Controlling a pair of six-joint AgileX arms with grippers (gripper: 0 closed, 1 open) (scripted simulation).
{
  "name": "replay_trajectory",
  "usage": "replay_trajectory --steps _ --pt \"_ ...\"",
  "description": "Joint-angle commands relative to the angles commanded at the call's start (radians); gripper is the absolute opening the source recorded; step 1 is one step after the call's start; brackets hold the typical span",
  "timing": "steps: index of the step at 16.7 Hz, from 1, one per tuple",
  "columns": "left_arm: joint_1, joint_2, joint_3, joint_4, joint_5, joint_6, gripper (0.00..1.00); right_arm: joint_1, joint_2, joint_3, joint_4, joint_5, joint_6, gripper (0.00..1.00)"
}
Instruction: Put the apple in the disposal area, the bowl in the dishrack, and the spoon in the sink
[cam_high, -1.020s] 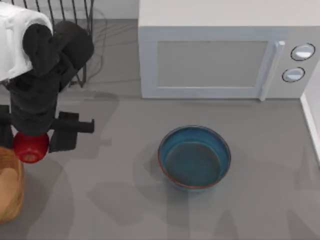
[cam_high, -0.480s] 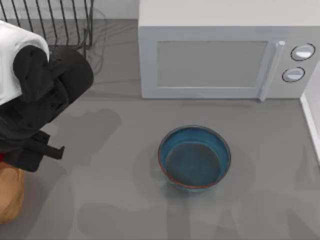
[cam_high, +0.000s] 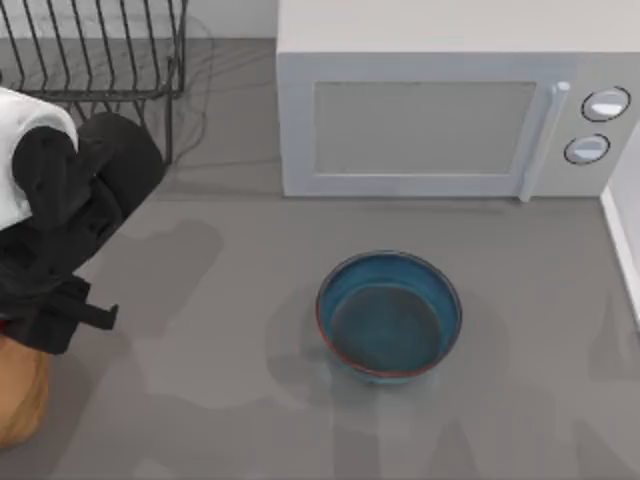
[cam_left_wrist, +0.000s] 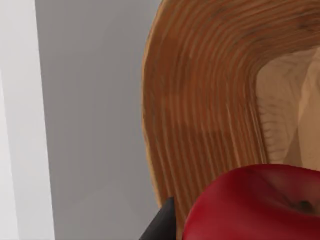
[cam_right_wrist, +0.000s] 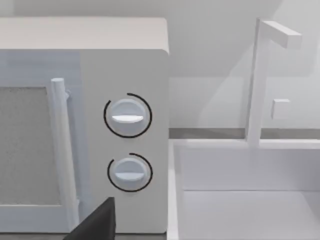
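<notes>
The left gripper (cam_high: 40, 320) sits at the tabletop's left edge, above the disposal area (cam_left_wrist: 200, 100). It grips the apple (cam_left_wrist: 255, 205), which hangs over the bin's rim. The grey tabletop (cam_high: 220, 400) carries the bowl (cam_high: 389, 315) at centre, in front of the white microwave (cam_high: 440, 110). The dishrack (cam_high: 95, 50) stands rear left, and the sink (cam_right_wrist: 240, 190) lies beside the microwave at far right.

The glossy red apple (cam_left_wrist: 255, 205) hangs over the tan wooden disposal area (cam_left_wrist: 200, 100) at the table's left edge. The blue bowl (cam_high: 389, 314) sits upright mid-table; the dark wire dishrack (cam_high: 95, 50) stands far left.
</notes>
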Motion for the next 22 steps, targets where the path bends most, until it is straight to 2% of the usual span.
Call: replay_trajectory --steps 4,9,22 --pt "0.067 0.001 -0.108 0.168 -0.009 0.092 0.0 0.0 0.0 0.0 0.0 0.0 0.0 1.0" --pt "0.08 0.002 -0.129 0.192 -0.011 0.11 0.0 0.0 0.0 0.0 0.0 0.0 0.0 1.0" --pt "0.08 0.002 -0.129 0.192 -0.011 0.11 0.98 0.0 0.0 0.0 0.0 0.0 0.0 1.0"
